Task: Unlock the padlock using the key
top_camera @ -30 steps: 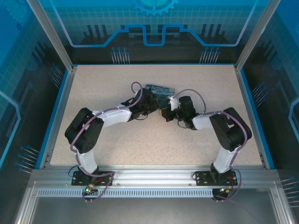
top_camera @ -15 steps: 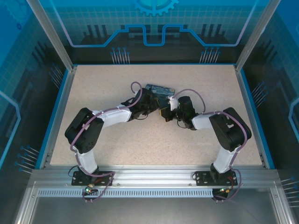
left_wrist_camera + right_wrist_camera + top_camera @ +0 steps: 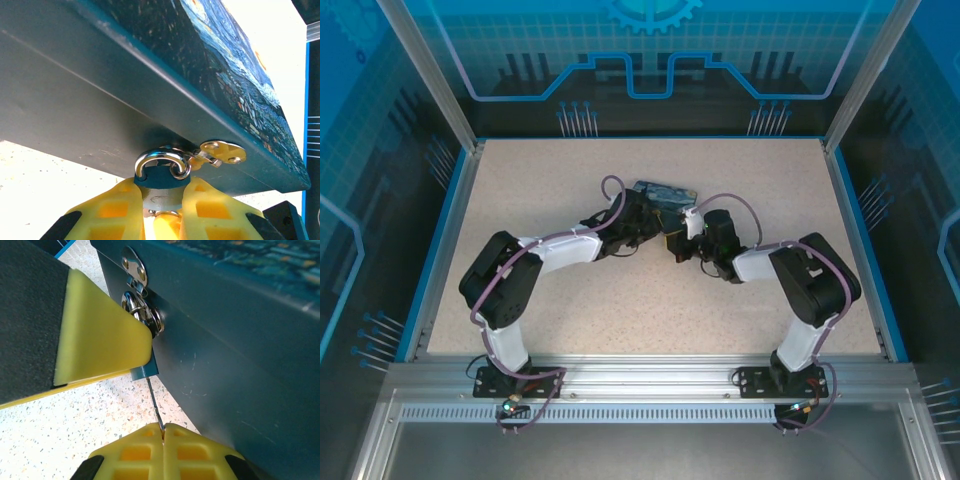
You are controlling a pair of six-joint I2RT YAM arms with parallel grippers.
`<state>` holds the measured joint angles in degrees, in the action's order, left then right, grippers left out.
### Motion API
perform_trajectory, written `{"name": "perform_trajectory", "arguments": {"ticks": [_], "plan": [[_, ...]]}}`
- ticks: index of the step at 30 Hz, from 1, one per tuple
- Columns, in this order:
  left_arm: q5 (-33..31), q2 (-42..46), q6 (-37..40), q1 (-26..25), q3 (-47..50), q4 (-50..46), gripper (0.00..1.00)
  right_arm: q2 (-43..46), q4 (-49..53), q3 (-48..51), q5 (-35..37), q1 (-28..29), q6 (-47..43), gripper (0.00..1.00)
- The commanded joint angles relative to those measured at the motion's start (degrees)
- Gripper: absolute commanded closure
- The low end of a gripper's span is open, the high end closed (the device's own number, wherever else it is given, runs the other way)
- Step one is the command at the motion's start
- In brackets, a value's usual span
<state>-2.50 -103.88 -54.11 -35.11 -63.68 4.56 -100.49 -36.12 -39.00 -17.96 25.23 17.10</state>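
From the near rail (image 3: 650, 375), both arms (image 3: 560, 245) are bent inward over the speckled beige table (image 3: 520, 200), which is walled by blue-lit panels (image 3: 650, 60). The key (image 3: 154, 402) is pinched between the closed fingers of the right gripper (image 3: 163, 432), its tip reaching the padlock (image 3: 160, 181) just ahead. That padlock is clamped between the yellow fingers (image 3: 117, 212) of the left gripper (image 3: 162, 197), its shackle (image 3: 157, 155) hooked through the hasp (image 3: 222, 152) of the painted box (image 3: 210, 65) just beyond.

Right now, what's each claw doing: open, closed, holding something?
Left claw: closed on the padlock.
Right claw: closed on the key.
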Motion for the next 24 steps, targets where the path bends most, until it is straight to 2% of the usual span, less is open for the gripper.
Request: {"name": "perform_trajectory", "arguments": {"ticks": [1, 24], "plan": [[1.1, 0.4, 0.0, -0.3, -1.7, 2.7, 0.82, 1.7, -2.3, 0.5, 0.8, 0.7, 0.5, 1.0], [1.3, 0.2, -1.3, -0.6, -1.6, 3.7, 0.83, 1.3, -5.6, -0.2, 3.3, 2.3, 2.1, 1.0]]}}
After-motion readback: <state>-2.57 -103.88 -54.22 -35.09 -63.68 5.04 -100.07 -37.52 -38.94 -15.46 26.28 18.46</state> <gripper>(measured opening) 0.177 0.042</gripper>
